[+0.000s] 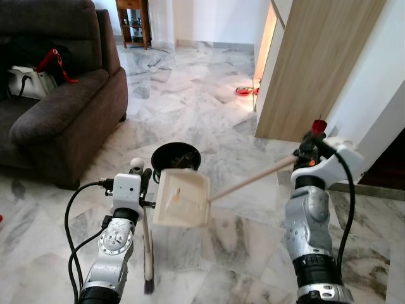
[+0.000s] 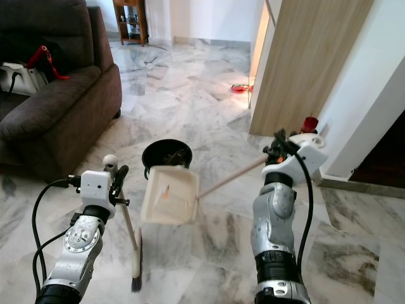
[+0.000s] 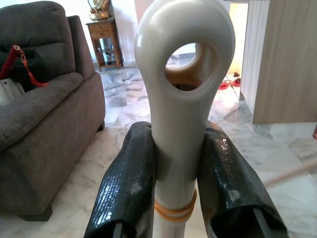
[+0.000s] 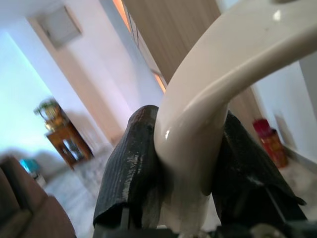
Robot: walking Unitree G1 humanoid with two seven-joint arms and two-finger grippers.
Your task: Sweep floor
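Observation:
My left gripper (image 1: 140,176) is shut on the top of a white broom handle (image 3: 183,99) with a loop end. The broom (image 1: 147,240) stands nearly upright, its dark bristles (image 1: 149,286) on the marble floor close in front of me. My right gripper (image 1: 306,154) is shut on the curved end of the dustpan's long handle (image 1: 253,179). The cream dustpan (image 1: 182,197) is lifted off the floor and tilted, its far edge just above a round black bin (image 1: 176,155) with debris inside. The wrist views show each pair of fingers (image 3: 130,183) (image 4: 131,168) clamped around its handle.
A dark brown sofa (image 1: 57,107) with a white bag (image 1: 25,81) stands at the left. A wooden cabinet side (image 1: 316,69) and a white wall close in on the right, with a red can (image 4: 270,141) at the wall's foot. Open marble floor runs ahead, with a red item (image 1: 243,90) by the cabinet.

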